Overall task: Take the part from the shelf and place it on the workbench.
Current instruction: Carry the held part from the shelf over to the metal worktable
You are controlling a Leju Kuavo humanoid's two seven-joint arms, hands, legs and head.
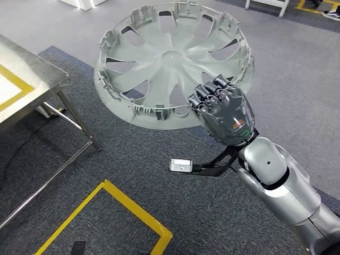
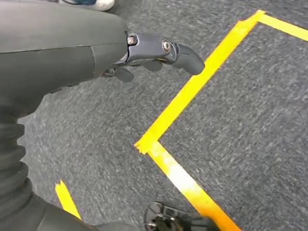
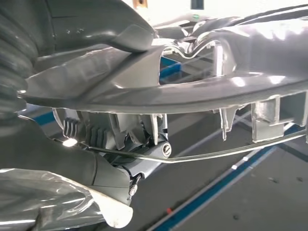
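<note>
Right hand (image 1: 224,109) gripping the grey hubcap (image 1: 168,58) by its near rim, inner ribbed face up, tilted toward workbench (image 1: 28,79), left hand (image 2: 109,53) empty, fingers extended.

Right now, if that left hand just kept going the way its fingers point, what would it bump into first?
Probably the yellow floor tape on the grey carpet: the empty left hand hangs over the floor with nothing between, though depth is hard to judge.

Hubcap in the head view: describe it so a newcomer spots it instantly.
Over the grey carpet, right of the metal workbench, the right hand grips a big round grey hubcap by its rim. It is held up in the air, with spoke cutouts and edge clips.
</note>
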